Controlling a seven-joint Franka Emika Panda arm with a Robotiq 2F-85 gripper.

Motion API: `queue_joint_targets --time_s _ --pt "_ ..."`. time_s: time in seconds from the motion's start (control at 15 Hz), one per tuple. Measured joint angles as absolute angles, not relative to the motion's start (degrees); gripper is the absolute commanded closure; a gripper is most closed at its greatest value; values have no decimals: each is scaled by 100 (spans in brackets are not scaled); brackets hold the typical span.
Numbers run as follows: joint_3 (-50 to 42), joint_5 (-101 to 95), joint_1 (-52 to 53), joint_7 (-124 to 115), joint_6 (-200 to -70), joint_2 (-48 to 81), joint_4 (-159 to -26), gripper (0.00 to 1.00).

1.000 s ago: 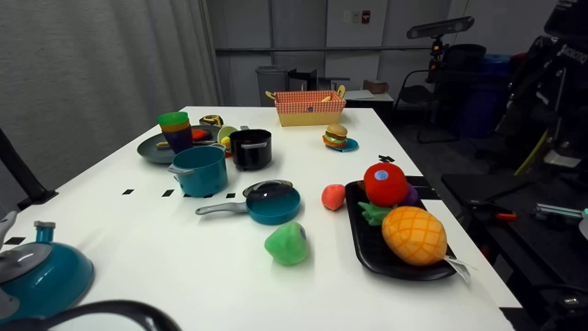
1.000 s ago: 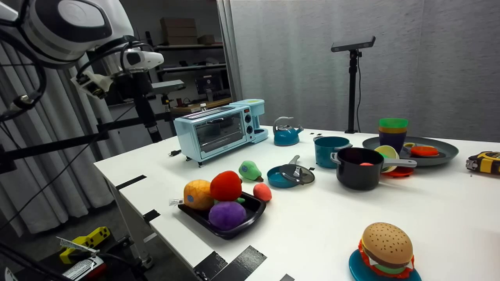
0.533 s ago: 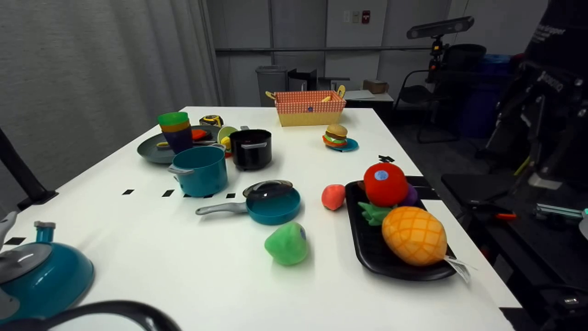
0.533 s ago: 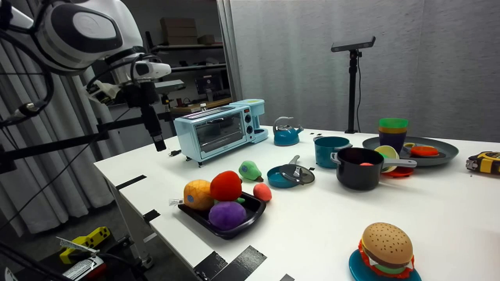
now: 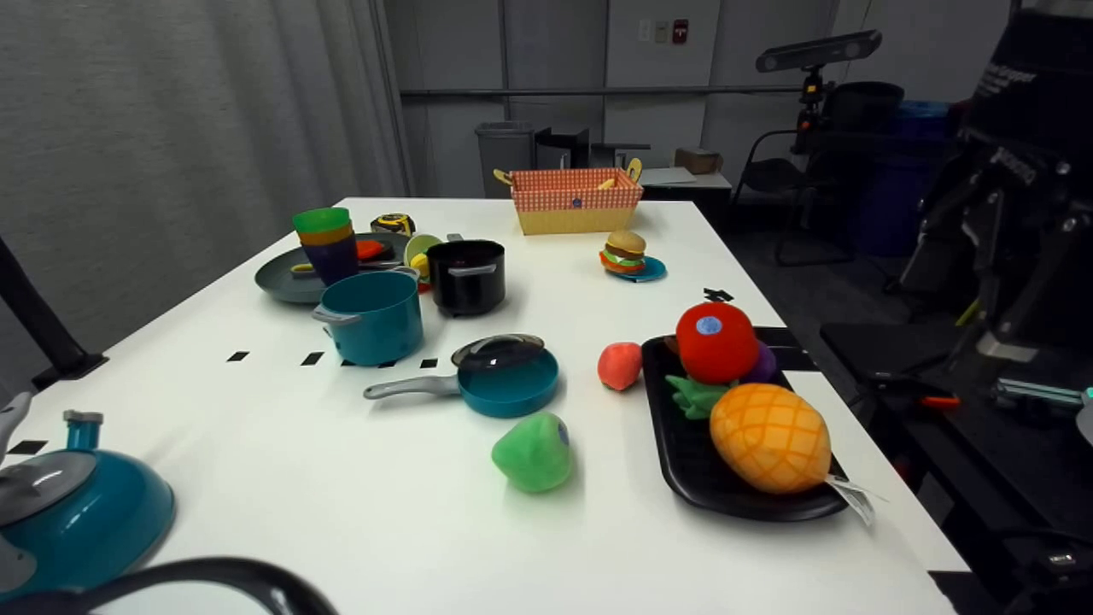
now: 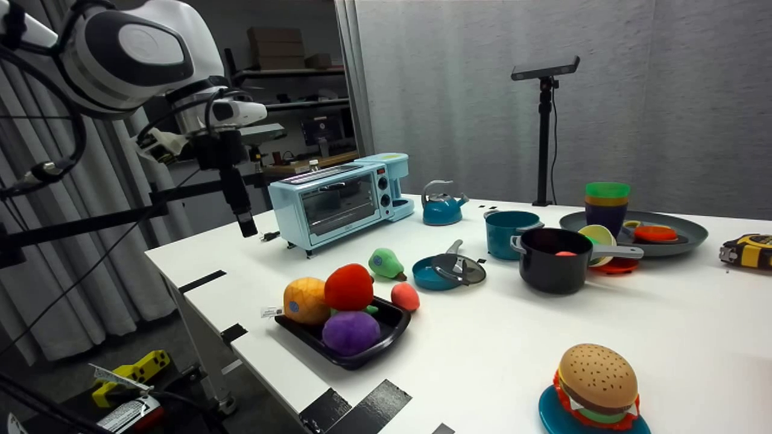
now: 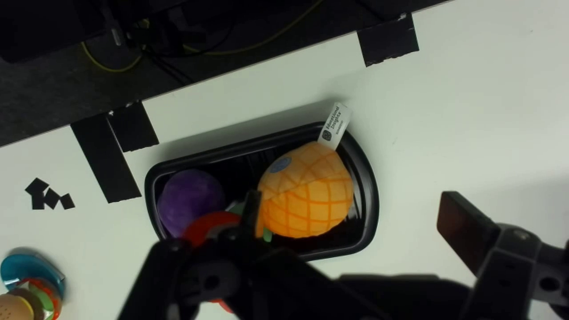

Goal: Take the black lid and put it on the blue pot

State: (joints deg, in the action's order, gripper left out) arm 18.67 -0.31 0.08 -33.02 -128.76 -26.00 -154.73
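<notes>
The black lid [image 5: 499, 351] is a dark round disc resting on the shallow blue saucepan [image 5: 510, 389], covering part of it. In an exterior view the lid [image 6: 465, 269] lies tilted, its edge past the saucepan's rim. The blue pot [image 5: 376, 329] stands upright with its top open; it also shows in an exterior view [image 6: 502, 239]. My gripper [image 7: 355, 218] is open and empty, its fingers wide apart above the black tray. In an exterior view the gripper [image 6: 246, 224] hangs above the table's near side, well away from lid and pot. Lid and pot are out of the wrist view.
The black tray [image 7: 370, 195] holds plush fruit, including an orange pineapple [image 7: 311, 195]. A green pear [image 6: 386, 263] and a red plush fruit [image 6: 405, 296] lie near the saucepan. A black pot [image 6: 552, 265] stands beside the blue pot. A toaster oven [image 6: 338, 205] and kettle [image 6: 442, 210] stand behind.
The arm and gripper have moved down and a little to the right in an exterior view, slowing lately. The lid, the pot and the other objects have not moved.
</notes>
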Motion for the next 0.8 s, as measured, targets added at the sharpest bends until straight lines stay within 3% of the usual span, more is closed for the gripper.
queue_joint_targets --time_s 0.8 --pt "1829 -74 0 -3302 -12878 -2518 -15462 0"
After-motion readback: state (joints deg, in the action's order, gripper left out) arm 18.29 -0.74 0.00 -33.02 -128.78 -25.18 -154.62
